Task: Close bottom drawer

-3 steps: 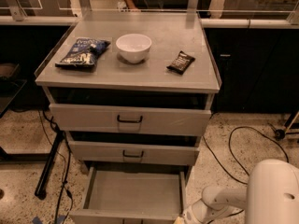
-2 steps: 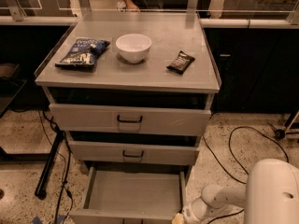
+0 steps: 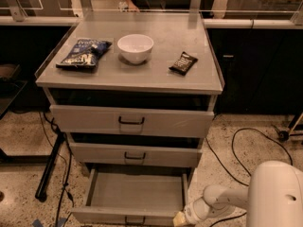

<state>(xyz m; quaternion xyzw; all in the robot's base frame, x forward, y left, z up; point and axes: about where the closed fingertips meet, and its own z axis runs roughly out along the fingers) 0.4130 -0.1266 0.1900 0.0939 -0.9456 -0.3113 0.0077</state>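
Observation:
The bottom drawer (image 3: 135,192) of the grey cabinet is pulled far out. It is a wide shallow grey tray and looks empty. Its front panel with a small black bar handle (image 3: 134,219) sits at the picture's lower edge. My gripper (image 3: 180,218) is at the end of the white arm (image 3: 222,200), low down at the drawer's front right corner, close to or touching the front panel. The drawers above, the middle one (image 3: 135,154) and the top one (image 3: 132,120), are pushed almost in, with dark gaps above them.
On the cabinet top lie a blue snack bag (image 3: 84,53), a white bowl (image 3: 135,48) and a dark snack bar (image 3: 183,63). Black cables (image 3: 246,143) run over the speckled floor to the right. A black stand leg (image 3: 49,167) leans at the left.
My arm has slid left, bringing the gripper closer to the bottom drawer's front right corner. The drawer has moved in slightly.

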